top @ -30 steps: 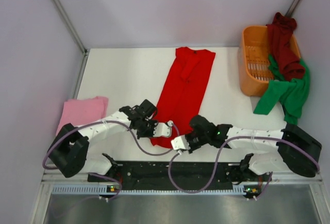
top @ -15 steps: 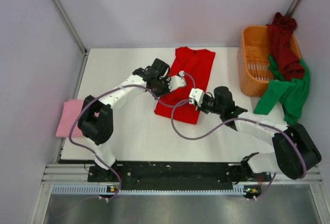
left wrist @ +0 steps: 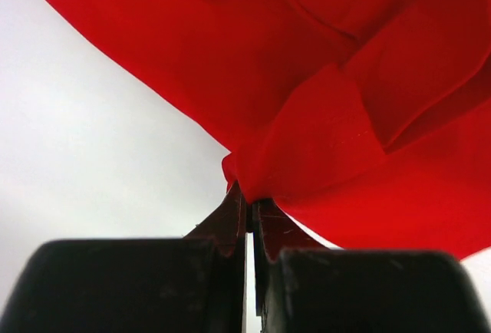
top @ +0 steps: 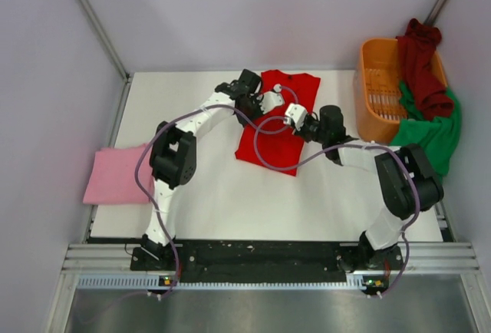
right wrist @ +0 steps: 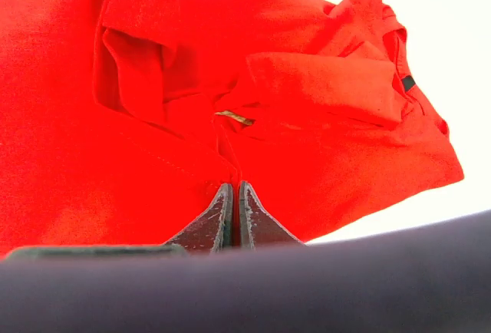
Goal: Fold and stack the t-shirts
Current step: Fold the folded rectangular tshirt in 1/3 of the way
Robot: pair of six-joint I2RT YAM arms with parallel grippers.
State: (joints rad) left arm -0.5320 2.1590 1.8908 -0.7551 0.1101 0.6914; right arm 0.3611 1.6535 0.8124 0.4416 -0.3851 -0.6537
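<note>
The bright red t-shirt (top: 270,149) lies at the back middle of the white table, its near part doubled back over itself. My left gripper (top: 268,103) is shut on a fold of the red cloth (left wrist: 345,80), pinched at the fingertips (left wrist: 238,210). My right gripper (top: 295,113) is shut on the same shirt's cloth (right wrist: 77,156) a little to the right. Both grippers hover over the shirt's upper half, near the collar. A folded pink t-shirt (top: 115,173) lies at the table's left edge. A maroon t-shirt (top: 422,60) and a green t-shirt (top: 430,133) hang over the basket.
An orange slotted basket (top: 376,80) stands at the back right corner. Both arms stretch far across the table, with their cables looping over the red shirt. Walls close in the table at the left, back and right.
Both grippers have moved from the table's near edge to the back, carrying the red shirt's lower hem toward the collar. The shirt is now about two-thirds as long.
</note>
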